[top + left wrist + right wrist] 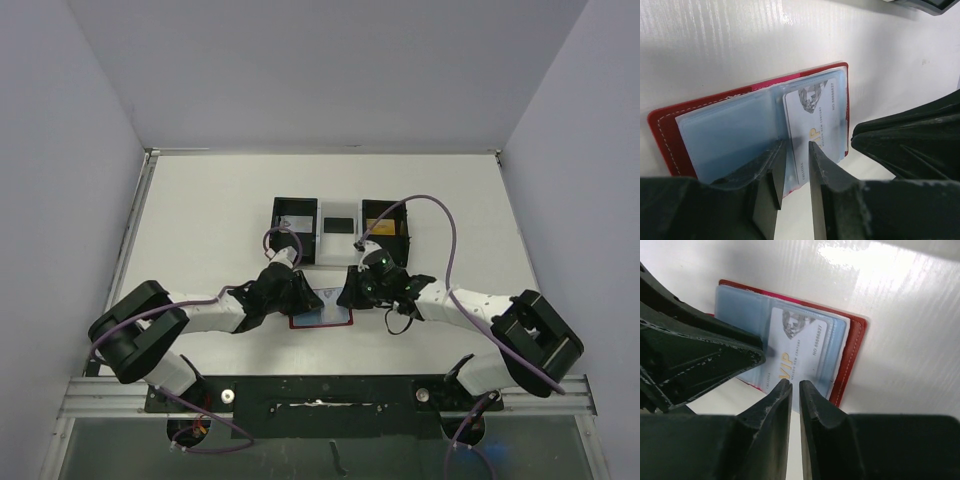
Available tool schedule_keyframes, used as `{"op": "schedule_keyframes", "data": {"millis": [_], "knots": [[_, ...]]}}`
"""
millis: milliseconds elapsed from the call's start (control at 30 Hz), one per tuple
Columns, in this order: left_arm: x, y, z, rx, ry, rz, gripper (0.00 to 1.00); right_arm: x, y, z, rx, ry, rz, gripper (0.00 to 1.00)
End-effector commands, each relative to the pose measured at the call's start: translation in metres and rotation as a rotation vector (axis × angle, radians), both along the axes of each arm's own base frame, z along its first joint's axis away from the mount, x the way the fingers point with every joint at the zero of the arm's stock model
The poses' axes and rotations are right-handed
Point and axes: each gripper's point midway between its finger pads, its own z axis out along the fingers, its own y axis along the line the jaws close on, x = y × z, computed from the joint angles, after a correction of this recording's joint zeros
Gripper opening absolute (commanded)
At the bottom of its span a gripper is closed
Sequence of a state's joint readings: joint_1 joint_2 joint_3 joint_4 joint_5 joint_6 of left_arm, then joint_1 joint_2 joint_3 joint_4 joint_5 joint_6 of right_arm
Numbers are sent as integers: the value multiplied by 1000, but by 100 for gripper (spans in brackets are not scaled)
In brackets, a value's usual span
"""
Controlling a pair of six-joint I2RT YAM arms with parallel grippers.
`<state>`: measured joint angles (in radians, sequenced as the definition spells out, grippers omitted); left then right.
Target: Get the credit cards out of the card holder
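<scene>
Looking down from above, we see the card holder [322, 319] lying open on the bench [200, 220] at lower centre. Its pale blue sleeves face up, and it sits between the left gripper [303, 298] and the right gripper [352, 294], both lowered onto it. A pale credit card [815, 120] marked VIP in gold sits among the sleeves. The left jaws stand a little apart with the card's lower corner showing in the gap; we cannot tell whether they pinch it. The right jaws leave only a thin slit at the holder's near edge, and we cannot tell whether they hold anything. Just above the holder in the overhead frame sits a three-compartment tray [338, 256], with a black card [340, 225] in its middle section and a gold card [381, 229] in the right one.
</scene>
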<state>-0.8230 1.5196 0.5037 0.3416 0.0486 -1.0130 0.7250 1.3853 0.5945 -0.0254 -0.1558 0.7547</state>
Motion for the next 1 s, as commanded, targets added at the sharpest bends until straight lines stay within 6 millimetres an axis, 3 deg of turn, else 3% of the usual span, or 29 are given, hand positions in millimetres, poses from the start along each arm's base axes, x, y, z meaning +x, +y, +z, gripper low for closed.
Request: {"op": "schedule_keyframes", "data": {"millis": [0,167,367,500,867,967], "knots": [[8,-4,18,-14,-54,0,25,20,16,30,69,-74,19,15],[7,-4,15,-8,-46,-8,26,24,9,5,-10,-19,-18,17],[3,-6,12,-26,-37,-22,26,10,4,-21,-24,50,-12,17],[-1,-9,10,-60,-24,-29,24,5,7,-22,9,57,2,16],[3,-10,16,-99,-38,-7,1,1,10,-21,54,68,-1,16],[4,-8,19,-107,-47,1,0,1,7,-22,43,69,-9,17]]}}
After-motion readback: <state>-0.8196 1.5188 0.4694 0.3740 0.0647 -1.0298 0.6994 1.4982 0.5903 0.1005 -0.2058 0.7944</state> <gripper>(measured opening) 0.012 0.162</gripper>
